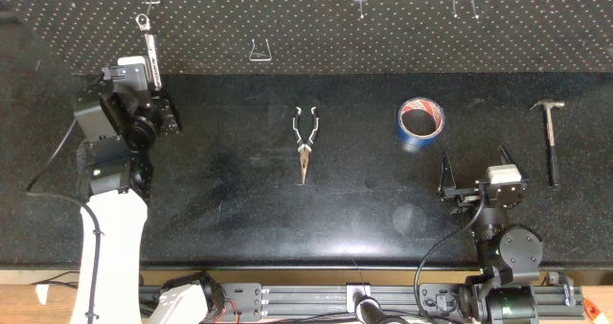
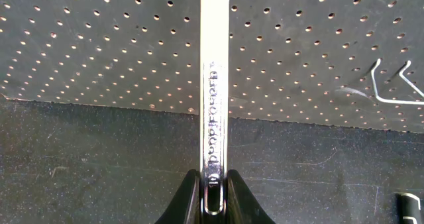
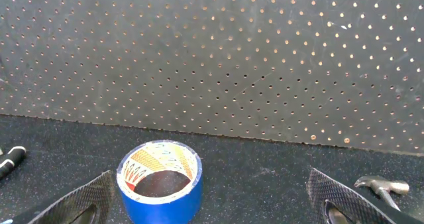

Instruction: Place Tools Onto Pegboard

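Note:
My left gripper is shut on the lower end of a silver wrench, which stands upright against the pegboard at the far left. In the left wrist view the wrench runs straight up from between my fingers. Its ring end sits just under a hook. Needle-nose pliers lie mid-table. A blue tape roll and a hammer lie at the right. My right gripper rests open near the front, with the tape roll and hammer head ahead of it.
The pegboard carries a wire triangle hook and two more hooks along its top. A wire hook shows beside the wrench in the left wrist view. Open black tabletop lies between the tools.

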Motion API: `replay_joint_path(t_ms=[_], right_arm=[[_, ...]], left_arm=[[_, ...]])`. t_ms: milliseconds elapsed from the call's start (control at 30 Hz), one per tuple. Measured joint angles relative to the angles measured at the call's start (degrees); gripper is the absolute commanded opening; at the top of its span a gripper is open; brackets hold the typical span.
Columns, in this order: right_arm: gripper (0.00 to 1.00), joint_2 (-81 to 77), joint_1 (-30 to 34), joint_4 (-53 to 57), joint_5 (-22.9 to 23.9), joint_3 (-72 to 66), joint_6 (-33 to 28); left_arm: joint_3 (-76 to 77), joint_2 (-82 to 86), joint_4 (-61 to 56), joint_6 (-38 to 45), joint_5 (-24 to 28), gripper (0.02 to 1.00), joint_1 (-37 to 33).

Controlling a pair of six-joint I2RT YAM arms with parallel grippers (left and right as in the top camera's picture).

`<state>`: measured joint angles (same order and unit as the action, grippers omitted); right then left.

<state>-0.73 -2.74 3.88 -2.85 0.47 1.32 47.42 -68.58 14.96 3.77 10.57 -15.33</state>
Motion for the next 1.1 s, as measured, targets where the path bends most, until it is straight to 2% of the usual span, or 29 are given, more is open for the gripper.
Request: replay_joint_path(t_ms=[33,67,133,167,233,367,633,900,1033,1100], right_arm=[[0.947,0.0,0.0,0.0,0.0,0.0,0.0],[0.947,0.0,0.0,0.0,0.0,0.0,0.0],[0.947,0.0,0.0,0.0,0.0,0.0,0.0],[0.947,0.0,0.0,0.0,0.0,0.0,0.0],[0.947,0.0,0.0,0.0,0.0,0.0,0.0],[0.947,0.0,0.0,0.0,0.0,0.0,0.0],[0.947,0.0,0.0,0.0,0.0,0.0,0.0],[0.947,0.0,0.0,0.0,0.0,0.0,0.0],[0.947,0.0,0.0,0.0,0.0,0.0,0.0],[0.947,0.0,0.0,0.0,0.0,0.0,0.0]], left_arm=[[0.0,-0.1,-0.1,0.0,0.0,0.034,0.0],[0.0,-0.5,-0.5,0.0,0.0,0.108,0.0],[0.0,-0.9,-0.7,0.0,0.2,0.470,0.0],[0.0,-0.9,-0.7,0.2,0.3,0.702,0.0],[0.0,-0.9,-0.7,-0.5,0.4,0.985,0.0],[0.1,-0.4,1.4,-0.6,0.3,0.996,0.0],[0.9,11.7,17.1,-0.6,0.3,0.996,0.0],[1.1,20.8,27.4,-0.6,0.4,0.996,0.0],[1.1,20.8,27.4,-0.6,-5.7,0.996,0.0],[1.1,20.8,27.4,-0.6,-7.1,0.996,0.0]])
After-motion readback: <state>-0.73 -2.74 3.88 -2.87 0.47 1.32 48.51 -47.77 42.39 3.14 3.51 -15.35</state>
